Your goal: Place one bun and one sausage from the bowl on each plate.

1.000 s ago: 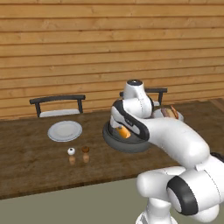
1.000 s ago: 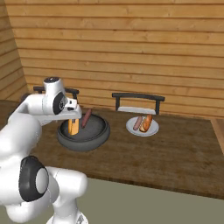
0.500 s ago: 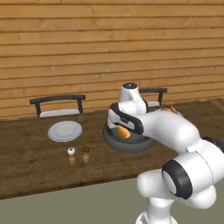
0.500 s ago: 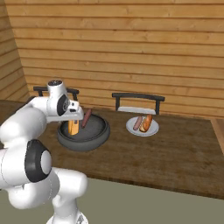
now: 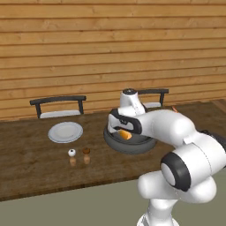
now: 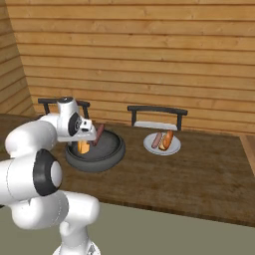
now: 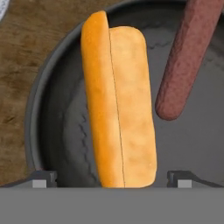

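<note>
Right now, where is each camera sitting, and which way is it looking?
Left base view: behind the arm's left, facing the table; arm at lower right, over the bowl.
Right base view: behind its right; arm at lower left, full plate beyond.
Hand view: on the hand, looking down at the bun and sausage, between the open claw tips.
All share the bowl.

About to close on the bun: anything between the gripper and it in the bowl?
Nothing visible. In the hand view the open gripper sits right over the bun, a fingertip on each side. The sausage lies apart, off to one side in the bowl, outside the jaws.
</note>
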